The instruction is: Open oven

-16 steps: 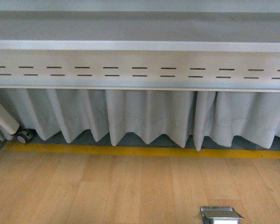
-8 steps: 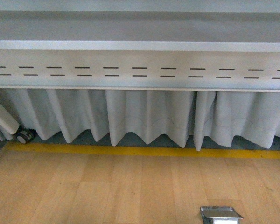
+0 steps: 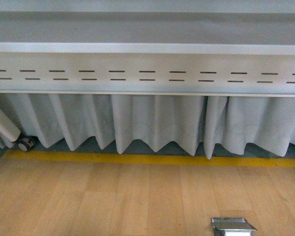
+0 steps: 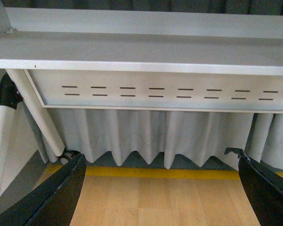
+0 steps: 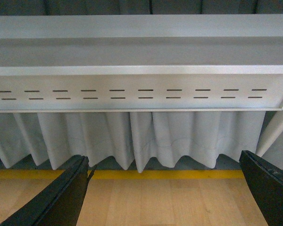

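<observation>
Left end effector agape, right end effector agape, floor box front-only

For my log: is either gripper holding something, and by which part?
Nothing is held: the left gripper and the right gripper are open and empty.

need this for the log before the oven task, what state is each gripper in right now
Black left gripper: open, holding nothing.
Black right gripper: open, holding nothing.
</observation>
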